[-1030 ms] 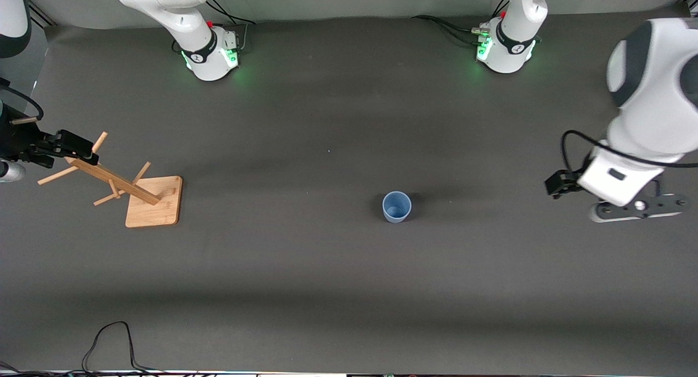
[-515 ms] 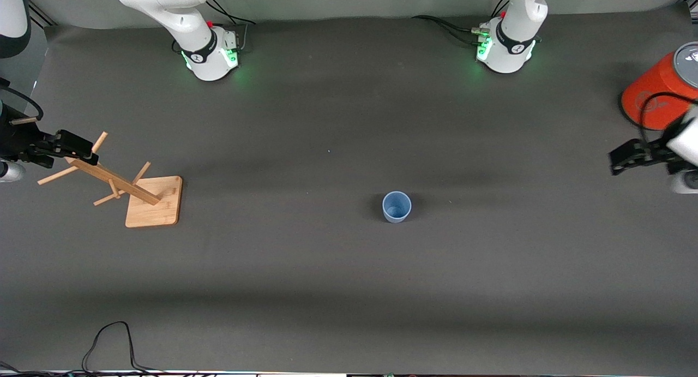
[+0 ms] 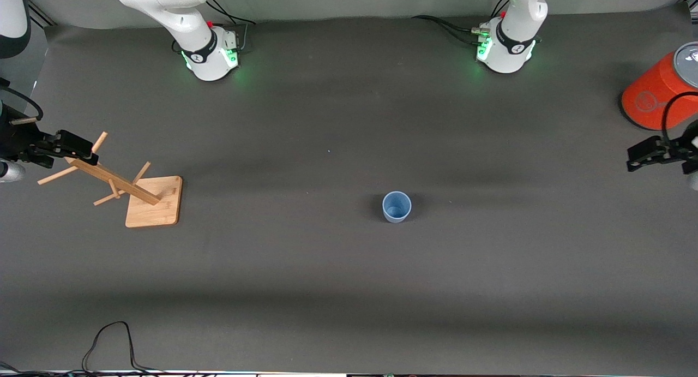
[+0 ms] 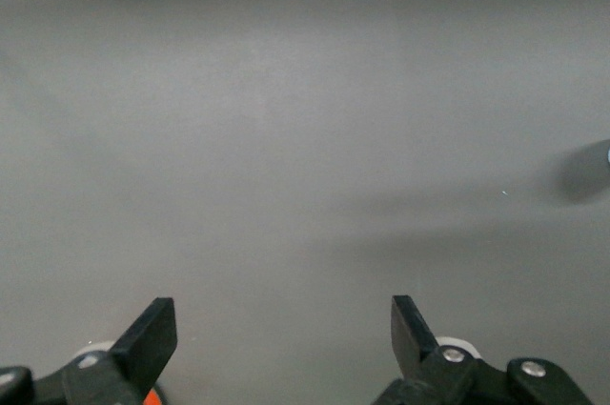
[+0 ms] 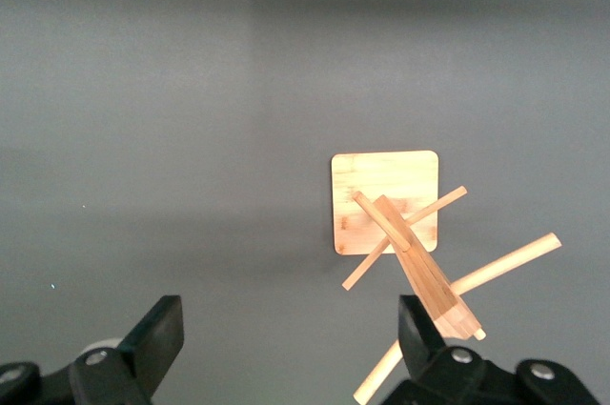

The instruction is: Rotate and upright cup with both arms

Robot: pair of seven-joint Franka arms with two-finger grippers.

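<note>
Both arms are showing glossy white shells with dark grey bands at the joints. The right arm's base and the left arm's base are glowing green, each carrying a black collar with a small white mark and a red part. Black cables are running from both bases. The left gripper and right gripper are showing matte black fingers with silver screws.

Even, dim overhead light; soft, blurred shadows.
</note>
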